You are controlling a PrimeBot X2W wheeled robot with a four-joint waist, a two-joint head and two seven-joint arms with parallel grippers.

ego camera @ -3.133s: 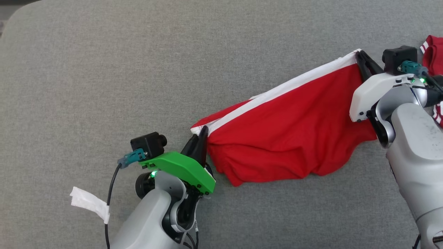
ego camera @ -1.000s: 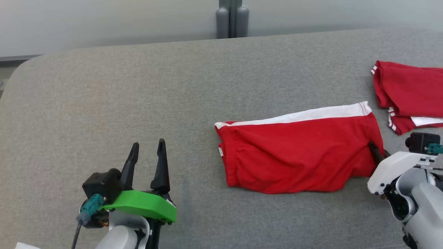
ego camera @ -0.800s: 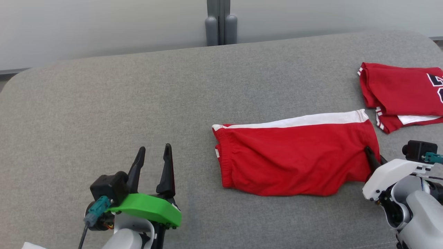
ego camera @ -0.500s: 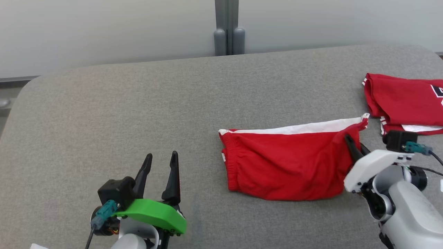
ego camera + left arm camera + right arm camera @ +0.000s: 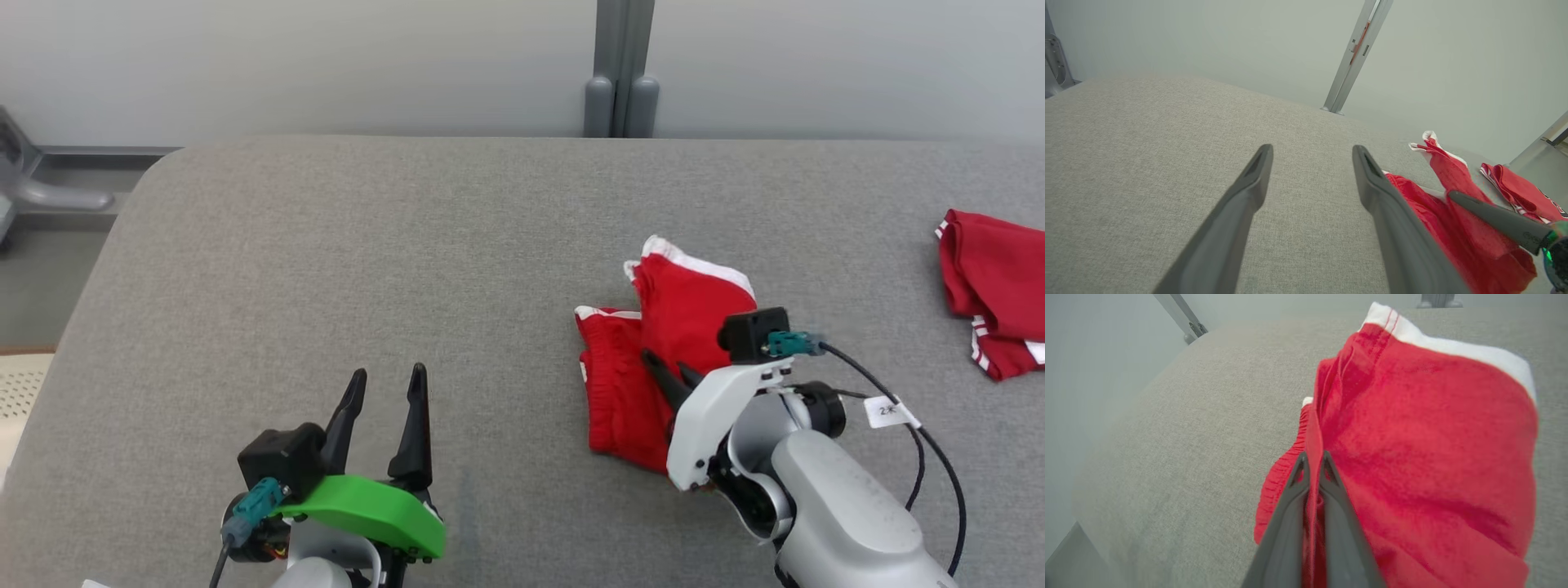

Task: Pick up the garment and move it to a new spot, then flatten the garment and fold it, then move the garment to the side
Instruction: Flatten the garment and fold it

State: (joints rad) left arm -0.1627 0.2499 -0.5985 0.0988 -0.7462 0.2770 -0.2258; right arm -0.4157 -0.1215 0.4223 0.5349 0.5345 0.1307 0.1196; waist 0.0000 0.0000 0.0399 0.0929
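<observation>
On the tabletop's (image 5: 326, 245) right half, our right hand (image 5: 667, 363) is clenched on the red shorts (image 5: 686, 302); its wrist view confirms fabric between the fingers (image 5: 1290, 522); left hand (image 5: 388, 371) released, empty, near left.

The other red cloth (image 5: 992, 294) is cut off by the right edge of the head view — its full shape cannot be told. The right arm's white housing (image 5: 710, 416) covers the lower right part of the garment (image 5: 686, 306). The print on the cable tag (image 5: 886, 411) is too small to read.
</observation>
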